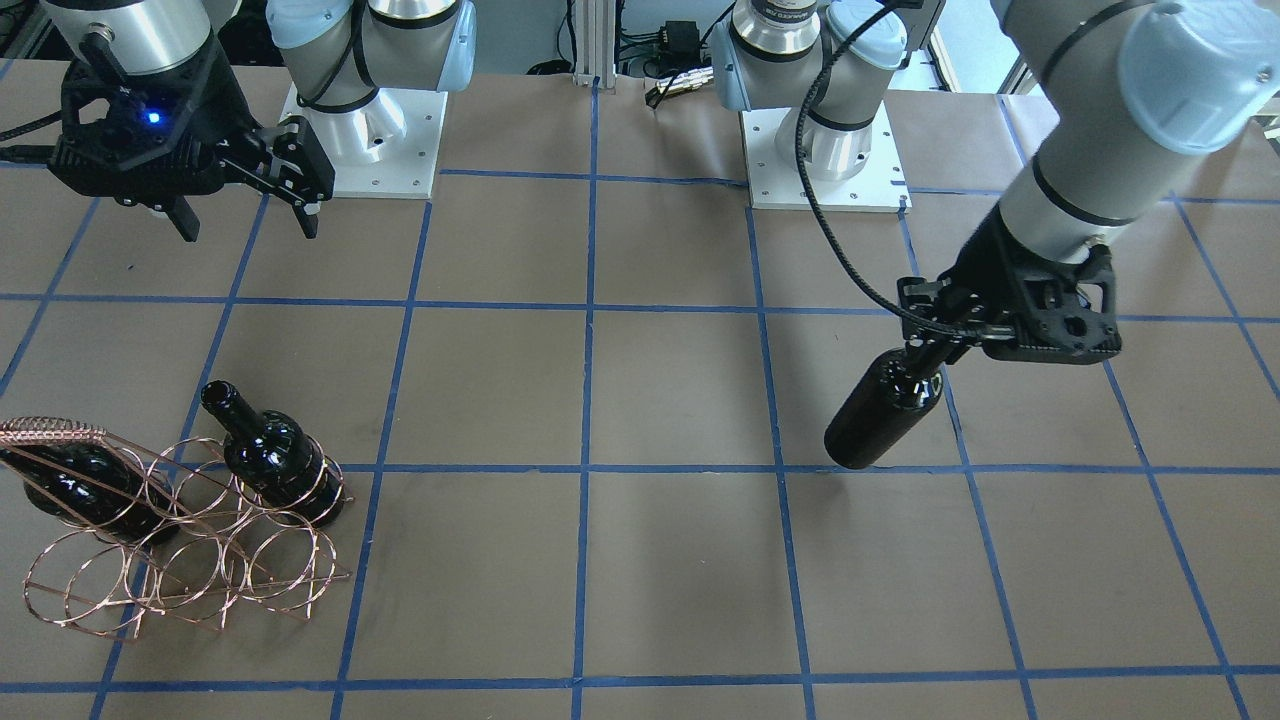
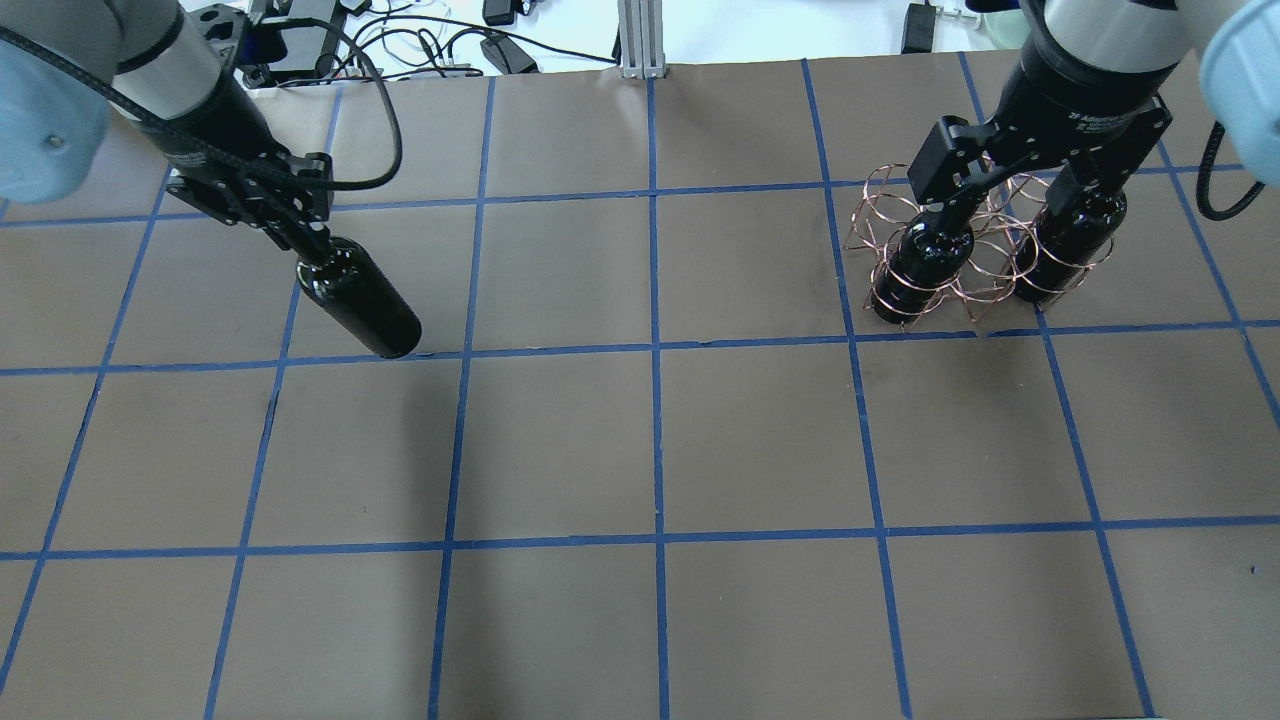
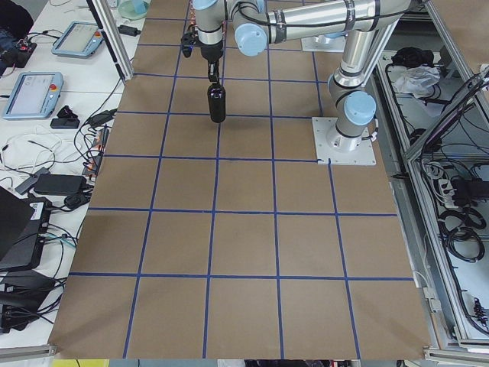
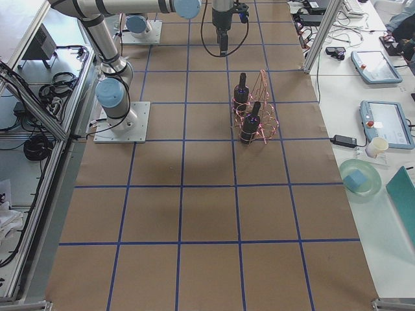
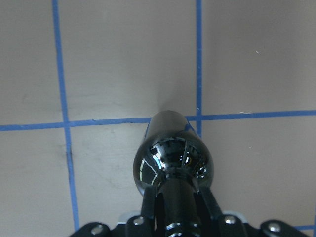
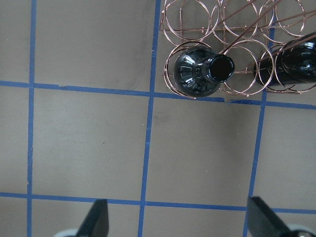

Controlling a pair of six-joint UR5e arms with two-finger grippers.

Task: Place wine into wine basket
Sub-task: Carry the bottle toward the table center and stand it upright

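My left gripper (image 2: 312,247) is shut on the neck of a glossy black wine bottle (image 2: 360,302), which it holds upright at the table's left side. I cannot tell if the base touches the table. The bottle also shows in the front view (image 1: 885,412) and in the left wrist view (image 5: 173,160). The copper wire wine basket (image 2: 985,285) stands far right and holds two look-alike bottles (image 2: 920,262) (image 2: 1068,245). My right gripper (image 2: 1012,190) is open and empty, high above the basket. Its wrist view shows the basket (image 6: 237,29) and one bottle's mouth (image 6: 220,68).
Brown paper with a blue tape grid (image 2: 655,350) covers the table. The arm bases (image 1: 365,140) (image 1: 825,150) stand at the robot's edge. Cables and devices lie beyond the far edge (image 2: 430,40).
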